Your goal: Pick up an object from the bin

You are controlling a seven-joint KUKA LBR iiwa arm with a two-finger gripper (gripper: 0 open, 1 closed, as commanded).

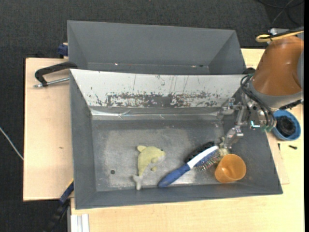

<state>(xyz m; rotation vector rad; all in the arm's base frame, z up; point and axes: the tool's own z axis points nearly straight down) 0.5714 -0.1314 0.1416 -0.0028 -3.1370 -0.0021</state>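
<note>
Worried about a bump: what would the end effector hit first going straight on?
The end effector would probably meet the bristle head of the blue-handled plastic brush first, beside the orange plastic cup; depth unclear.

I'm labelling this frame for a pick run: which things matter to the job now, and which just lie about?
In the job: gripper; blue-and-white brush, its bristle end nearest the gripper; orange cup, beside that end.
Lying about: pale yellow soft toy, further left on the floor of the bin, apart from the gripper.

Grey bin point(82, 144), its pale back wall flecked with dark scuffs, pale yellow toy point(148, 159), blue brush point(188, 167) with white head, orange cup point(230, 168), orange cover point(280, 66)
</note>
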